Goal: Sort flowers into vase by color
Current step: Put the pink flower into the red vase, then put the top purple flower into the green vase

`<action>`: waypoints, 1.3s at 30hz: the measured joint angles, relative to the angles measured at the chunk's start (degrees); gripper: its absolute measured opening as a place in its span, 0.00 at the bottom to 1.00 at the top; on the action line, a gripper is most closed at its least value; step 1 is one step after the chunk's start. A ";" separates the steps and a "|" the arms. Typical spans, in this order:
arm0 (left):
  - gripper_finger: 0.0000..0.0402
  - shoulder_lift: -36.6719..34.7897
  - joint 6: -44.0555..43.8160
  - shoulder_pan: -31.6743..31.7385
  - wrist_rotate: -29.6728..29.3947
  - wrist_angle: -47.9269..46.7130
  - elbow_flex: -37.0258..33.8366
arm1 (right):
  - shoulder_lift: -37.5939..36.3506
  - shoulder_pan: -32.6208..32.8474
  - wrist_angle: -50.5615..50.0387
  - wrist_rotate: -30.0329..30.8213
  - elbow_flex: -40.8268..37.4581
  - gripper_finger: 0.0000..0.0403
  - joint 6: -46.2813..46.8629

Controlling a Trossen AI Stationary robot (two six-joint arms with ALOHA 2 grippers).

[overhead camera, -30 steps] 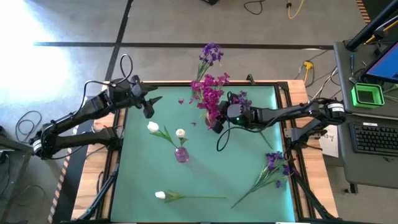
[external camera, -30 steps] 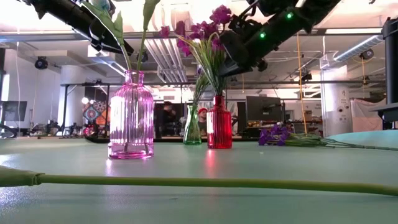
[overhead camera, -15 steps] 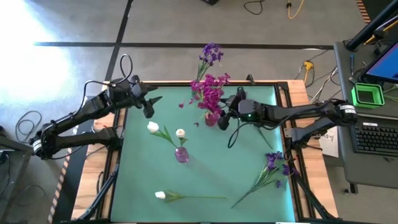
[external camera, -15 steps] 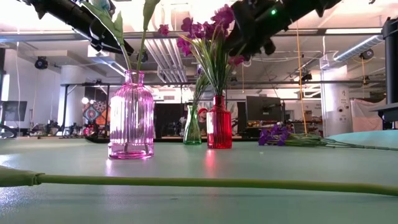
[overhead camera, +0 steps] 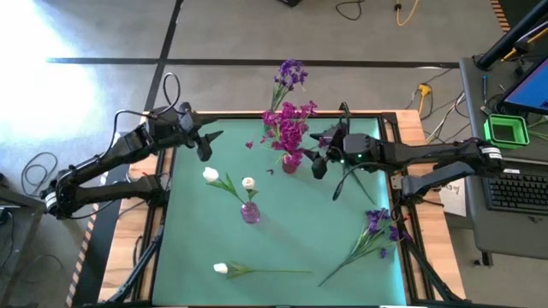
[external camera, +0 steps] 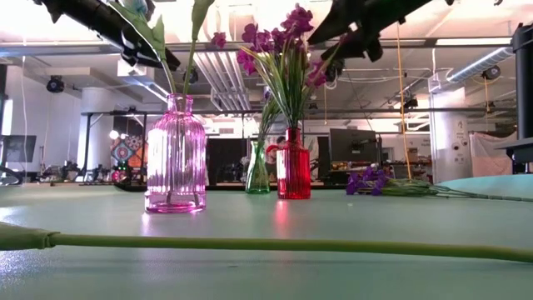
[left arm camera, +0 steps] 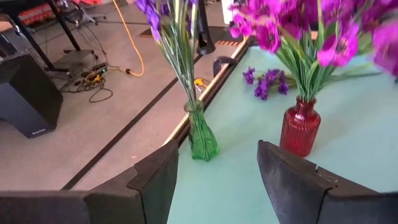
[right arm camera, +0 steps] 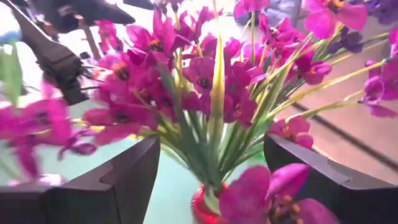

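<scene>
The red vase is cut off by the right wrist view's edge and partly hidden by blurred magenta flowers.

no readable text, no labels, no brands, no numbers (nothing legible anywhere)

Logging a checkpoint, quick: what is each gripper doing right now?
Left gripper: open, empty, near the table's far left corner.
Right gripper: open, empty, beside the magenta flowers in the red vase.
</scene>
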 joint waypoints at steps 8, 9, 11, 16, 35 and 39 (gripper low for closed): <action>0.52 0.00 0.01 0.01 -0.01 -1.93 6.20 | -4.40 0.63 -2.71 -5.05 0.00 0.71 3.28; 0.52 0.00 0.00 -0.01 0.00 -2.55 7.27 | -4.83 0.78 -2.72 -5.04 0.00 0.70 3.26; 0.52 0.02 0.46 -0.01 0.00 -3.96 9.80 | -5.72 0.82 -2.21 -5.01 0.00 0.70 2.81; 0.52 1.01 2.22 -0.04 0.01 -6.50 18.26 | -7.23 0.82 2.50 -4.95 0.36 0.71 -1.87; 0.52 6.56 -11.14 -7.81 -5.57 -27.08 31.29 | -6.02 0.84 -35.31 -2.21 22.98 0.70 8.16; 0.52 6.44 -15.79 -7.79 -11.89 -32.91 31.46 | -5.75 0.82 -51.55 2.37 25.35 0.68 18.09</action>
